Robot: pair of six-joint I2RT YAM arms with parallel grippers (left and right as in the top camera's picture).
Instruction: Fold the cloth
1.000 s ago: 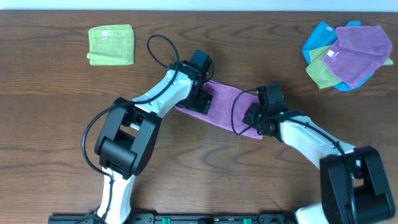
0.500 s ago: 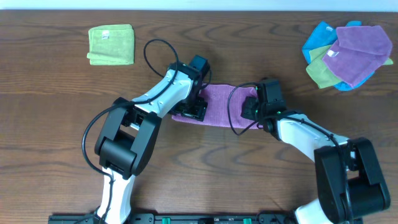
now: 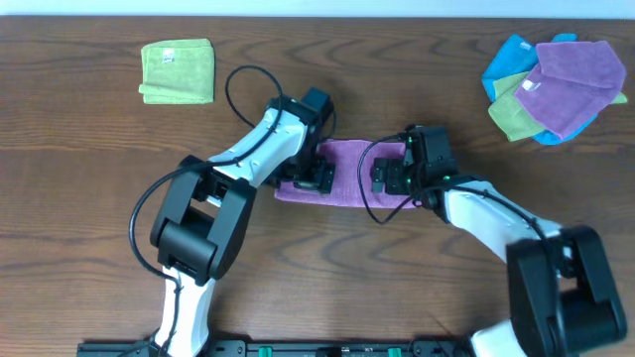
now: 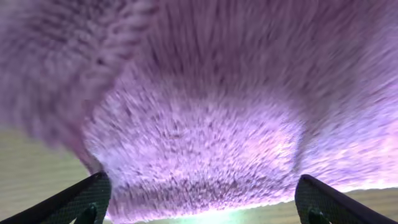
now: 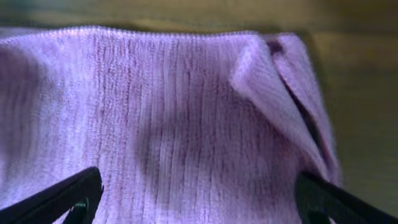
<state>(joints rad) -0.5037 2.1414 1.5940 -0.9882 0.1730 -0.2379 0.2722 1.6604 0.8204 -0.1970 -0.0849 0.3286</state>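
The cloth (image 3: 347,171) lies as a folded strip mid-counter (image 3: 99,149). The left hand (image 3: 311,178) sits over its left end and the right hand (image 3: 387,177) over its right end, both spread wide and gripping nothing. A lime-green cloth (image 3: 178,70) lies at the back left, and a heap of coloured cloths (image 3: 556,87) at the back right.

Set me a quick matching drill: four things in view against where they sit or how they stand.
1 orchid cloth
2 lime-green folded cloth
3 heap of mixed cloths
4 left pincer

a far right of the table
b open, at the orchid cloth's left end
c far left of the table
d middle of the table

Pairs: 1-d, 2-c, 3-a, 4-b
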